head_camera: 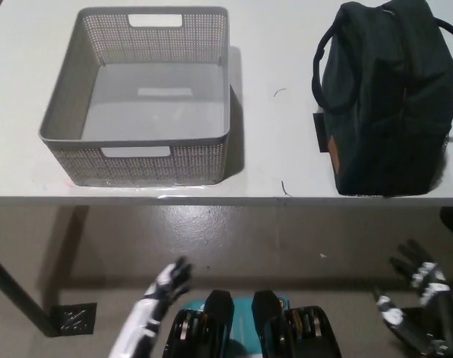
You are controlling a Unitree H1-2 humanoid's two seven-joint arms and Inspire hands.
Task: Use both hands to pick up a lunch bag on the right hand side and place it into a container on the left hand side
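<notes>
Resting on the table's point(271, 134) right side, the dark lunch bag point(386, 101) sits well apart from our gray basket point(136, 153). Below the edge, our left hand point(170, 283) and right hand point(420, 287) hang empty, fingers apart.

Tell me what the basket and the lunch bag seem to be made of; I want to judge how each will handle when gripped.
The basket looks like rigid grey moulded plastic, matte: its walls show a fine perforated weave pattern, with cut-out handle slots. The lunch bag looks like dark soft fabric, possibly nylon or polyester: it sags and creases, has looped strap handles and a small tan patch that may be leather. Both stand on a smooth white table.
</notes>
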